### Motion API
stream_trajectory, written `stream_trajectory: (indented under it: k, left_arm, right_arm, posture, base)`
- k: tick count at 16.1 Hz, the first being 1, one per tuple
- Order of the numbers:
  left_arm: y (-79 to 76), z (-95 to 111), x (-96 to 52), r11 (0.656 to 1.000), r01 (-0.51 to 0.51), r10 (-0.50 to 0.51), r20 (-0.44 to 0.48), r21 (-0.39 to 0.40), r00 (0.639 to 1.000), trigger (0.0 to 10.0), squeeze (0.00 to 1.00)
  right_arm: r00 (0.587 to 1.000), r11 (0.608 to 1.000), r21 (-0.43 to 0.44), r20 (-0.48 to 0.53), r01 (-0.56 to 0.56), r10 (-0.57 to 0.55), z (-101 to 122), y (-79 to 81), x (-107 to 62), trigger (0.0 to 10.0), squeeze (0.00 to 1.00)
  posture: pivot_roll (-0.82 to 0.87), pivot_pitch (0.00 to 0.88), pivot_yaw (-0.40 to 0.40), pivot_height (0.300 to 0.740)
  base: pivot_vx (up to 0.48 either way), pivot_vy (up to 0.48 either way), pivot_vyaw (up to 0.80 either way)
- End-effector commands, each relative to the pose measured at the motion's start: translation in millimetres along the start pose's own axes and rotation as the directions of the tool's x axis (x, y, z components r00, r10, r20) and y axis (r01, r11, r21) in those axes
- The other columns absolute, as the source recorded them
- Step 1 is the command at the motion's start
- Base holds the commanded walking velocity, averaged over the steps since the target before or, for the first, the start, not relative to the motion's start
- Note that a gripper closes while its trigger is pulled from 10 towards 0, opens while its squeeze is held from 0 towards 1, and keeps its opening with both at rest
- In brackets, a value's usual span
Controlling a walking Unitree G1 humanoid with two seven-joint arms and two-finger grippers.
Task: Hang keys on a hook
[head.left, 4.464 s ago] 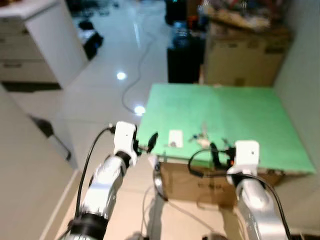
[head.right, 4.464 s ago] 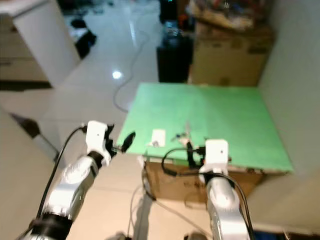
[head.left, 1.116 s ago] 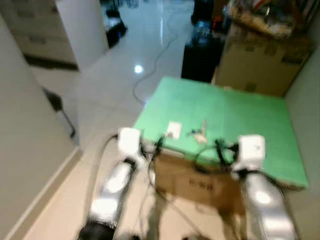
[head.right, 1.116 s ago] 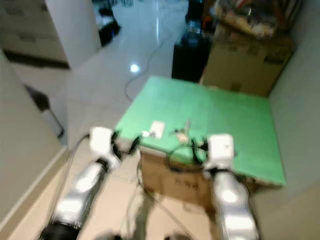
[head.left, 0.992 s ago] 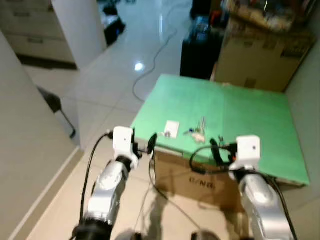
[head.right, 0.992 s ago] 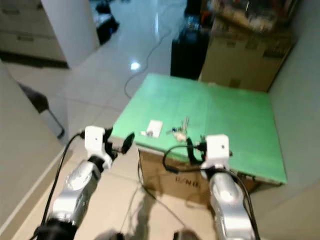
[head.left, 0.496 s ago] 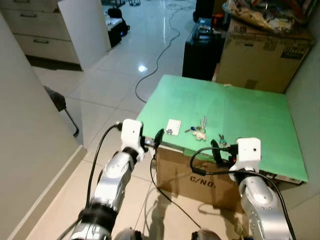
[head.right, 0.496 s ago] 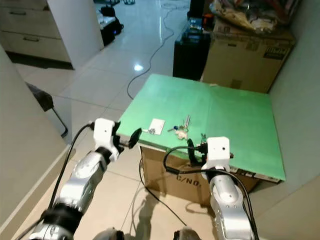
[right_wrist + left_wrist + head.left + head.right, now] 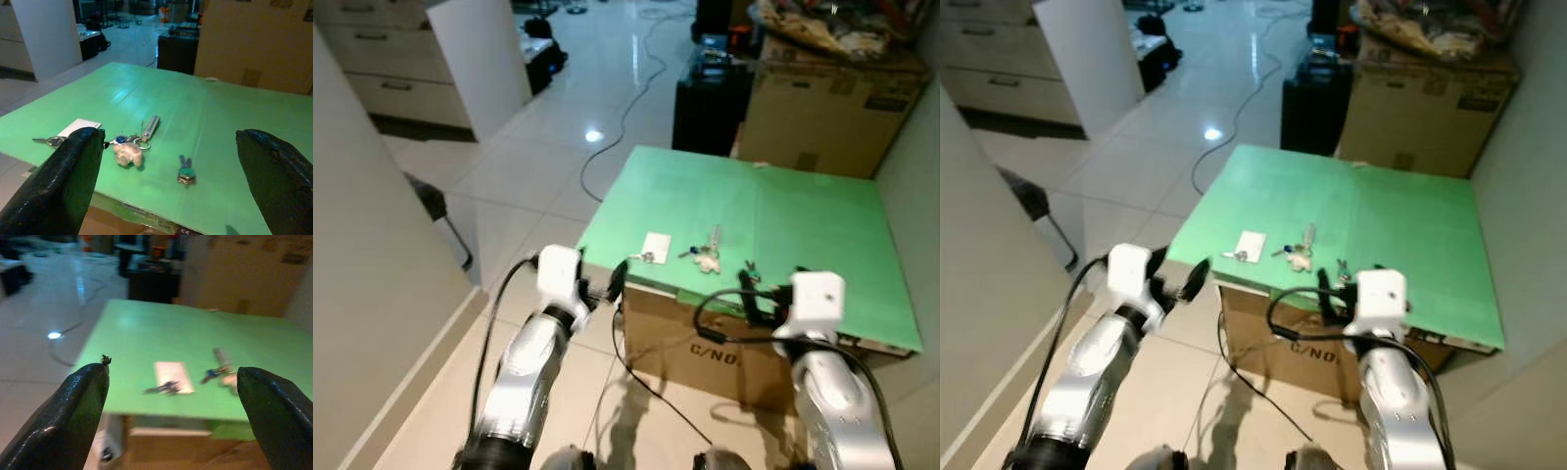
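Now my right gripper (image 9: 1332, 286) has reached the near edge of the flat green bench (image 9: 1400, 220); both grippers' fingers stay spread, and the metal keys (image 9: 128, 147) lie untouched.

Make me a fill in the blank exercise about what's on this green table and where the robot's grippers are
1. The keys lie on a board coloured ____.
2. That board rests on a ____ box marked C/NO.
3. Beside the keys lies a flat ____ card with a small metal piece at its near end.
4. The left gripper and the right gripper both stand ____, holding nothing.

Missing words: green; cardboard; white; open
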State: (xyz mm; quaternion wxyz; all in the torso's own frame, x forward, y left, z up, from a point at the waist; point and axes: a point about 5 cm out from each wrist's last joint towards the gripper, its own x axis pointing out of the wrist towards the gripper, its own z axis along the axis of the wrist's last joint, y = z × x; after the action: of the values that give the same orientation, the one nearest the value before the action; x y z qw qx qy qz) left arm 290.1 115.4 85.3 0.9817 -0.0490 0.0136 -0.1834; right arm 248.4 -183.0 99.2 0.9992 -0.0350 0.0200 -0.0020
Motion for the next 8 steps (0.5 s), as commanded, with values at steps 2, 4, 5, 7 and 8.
stream_trajectory:
  k: [2, 4, 5, 7, 8]
  left_arm:
    - [1.8, 14, -0.9, 0.994, -0.045, 0.040, 0.058, 0.098, 0.998, 10.0, 0.00]
    - [-3.3, 32, 3.9, 0.998, 0.004, -0.011, 0.121, 0.060, 0.993, 10.0, 0.00]
    - [-8.7, 35, 4.9, 0.997, 0.057, -0.063, 0.132, 0.048, 0.989, 10.0, 0.00]
    - [-12.5, 34, 7.9, 0.997, 0.071, -0.075, 0.117, 0.037, 0.990, 10.0, 0.00]
    - [-13.3, 33, 8.9, 0.997, 0.075, -0.075, 0.107, 0.005, 0.991, 10.0, 0.00]
  right_arm:
    - [0.999, 1.000, 0.013, 0.025, 0.026, -0.027, 4, -3.7, -3.4, 10.0, 0.00]
    - [0.992, 0.997, -0.002, 0.095, 0.080, -0.079, 15, -10.1, -4.1, 10.0, 0.00]
    - [0.992, 0.997, -0.010, 0.099, 0.077, -0.075, 17, -9.5, -3.1, 10.0, 0.00]
    - [0.995, 0.998, -0.017, 0.086, 0.057, -0.055, 15, -5.1, -0.8, 10.0, 0.00]
    - [0.996, 0.999, -0.022, 0.074, 0.047, -0.046, 13, -3.2, -0.3, 10.0, 0.00]
  posture:
    - [-0.19, 0.050, 0.090, 0.686]
    - [-0.18, 0.052, 0.083, 0.686]
    - [-0.18, 0.053, 0.085, 0.686]
    - [-0.18, 0.055, 0.091, 0.686]
    - [-0.18, 0.056, 0.092, 0.686]
  base:
    - [0.000, 0.000, 0.00]
    - [0.000, 0.000, 0.00]
    - [0.480, 0.000, 0.00]
    - [0.480, 0.000, 0.00]
    - [0.480, 0.000, 0.00]
